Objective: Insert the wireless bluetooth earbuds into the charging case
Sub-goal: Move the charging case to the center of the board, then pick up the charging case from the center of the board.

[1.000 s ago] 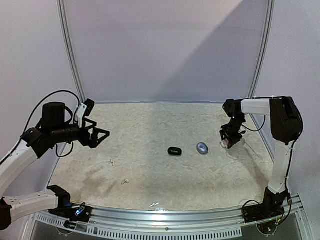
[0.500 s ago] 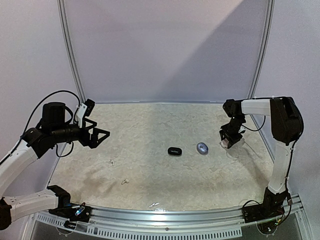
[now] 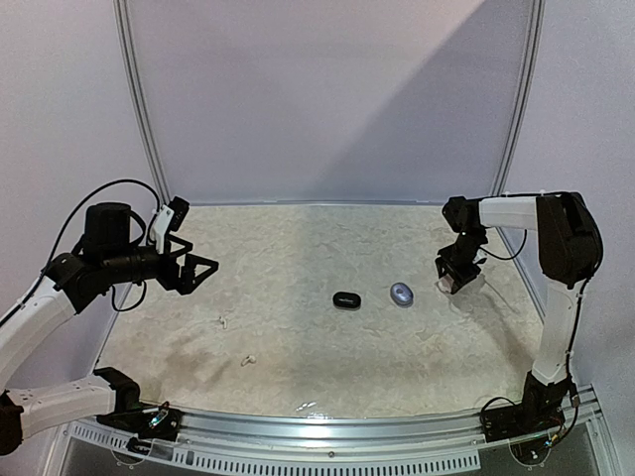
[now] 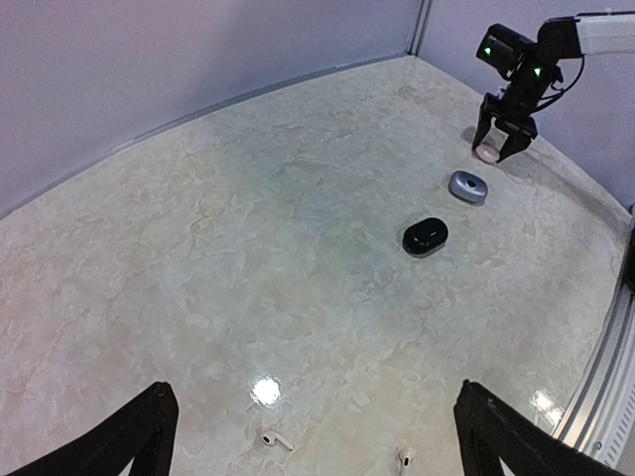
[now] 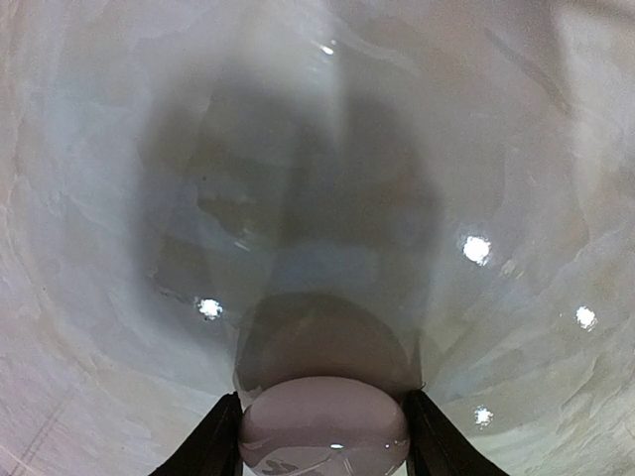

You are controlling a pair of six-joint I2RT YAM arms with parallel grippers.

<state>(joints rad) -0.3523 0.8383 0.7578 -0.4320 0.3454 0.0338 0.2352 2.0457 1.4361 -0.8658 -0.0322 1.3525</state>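
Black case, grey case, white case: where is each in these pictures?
Black case (image 4: 425, 236): left wrist view, middle of its lid.
Grey case (image 4: 467, 186): left wrist view, middle of its lid.
White case (image 5: 324, 426): right wrist view, middle of its rounded top.

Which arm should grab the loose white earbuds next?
Left. The left gripper, open, hangs near the white earbuds; the right gripper is across the table, gripping a pale case.
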